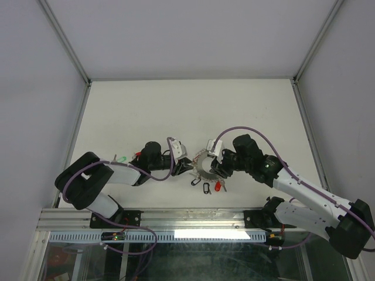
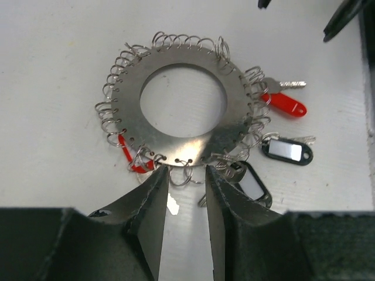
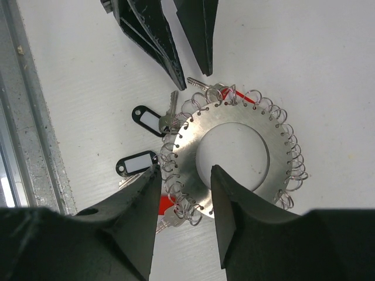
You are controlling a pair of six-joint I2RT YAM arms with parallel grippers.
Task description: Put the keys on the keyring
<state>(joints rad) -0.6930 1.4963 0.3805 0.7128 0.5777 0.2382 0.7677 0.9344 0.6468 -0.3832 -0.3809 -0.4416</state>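
One keyring, a flat grey disc rimmed with small wire loops, lies on the white table between the two arms, toward the near edge. A red tag and black tags with keys fan out from its rim. Left gripper: jaws slightly apart at the disc's edge, one loop between the tips, nothing clamped. Right gripper: jaws wider, held well above the disc. Tiny green-headed key lies well apart, beside the left arm.
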